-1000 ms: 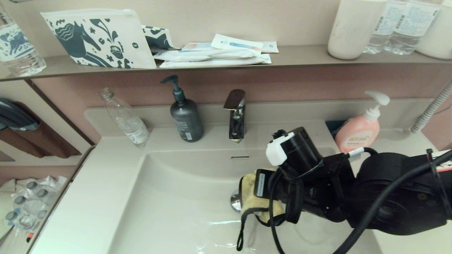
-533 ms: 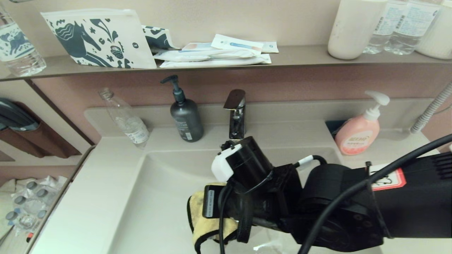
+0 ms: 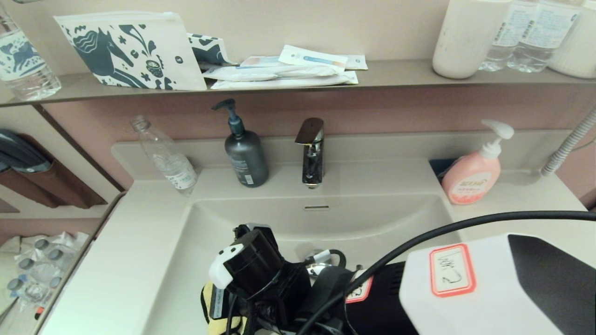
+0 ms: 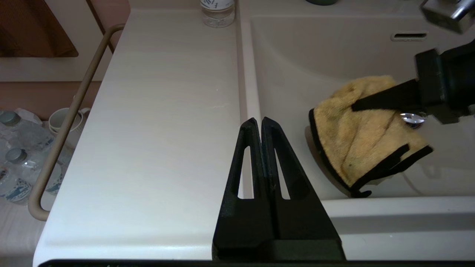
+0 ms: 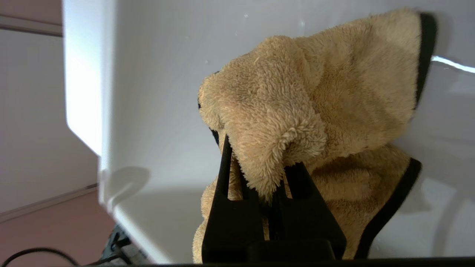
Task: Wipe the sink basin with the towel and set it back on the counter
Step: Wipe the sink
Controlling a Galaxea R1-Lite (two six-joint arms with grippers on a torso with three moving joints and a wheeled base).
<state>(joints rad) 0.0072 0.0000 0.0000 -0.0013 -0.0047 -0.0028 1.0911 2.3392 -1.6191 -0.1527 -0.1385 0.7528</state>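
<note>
Right end effector (image 5: 265,178) is clamped on a bunched fold of the soft, limp mustard-yellow terry towel (image 4: 365,128), dragging across the off-white sink basin (image 3: 354,218) floor; left end effector (image 4: 261,124), closed and empty, hovers above the glossy counter (image 4: 159,111).

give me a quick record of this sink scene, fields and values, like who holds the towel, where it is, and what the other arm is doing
towel holder: right gripper, shut on the towel
towel location: in the sink basin, towards its left side
towel state: bunched, hanging from the fingers
left gripper: shut, holding nothing, over the counter at the basin's left edge
wipe stage: towel not yet back on the counter
</note>
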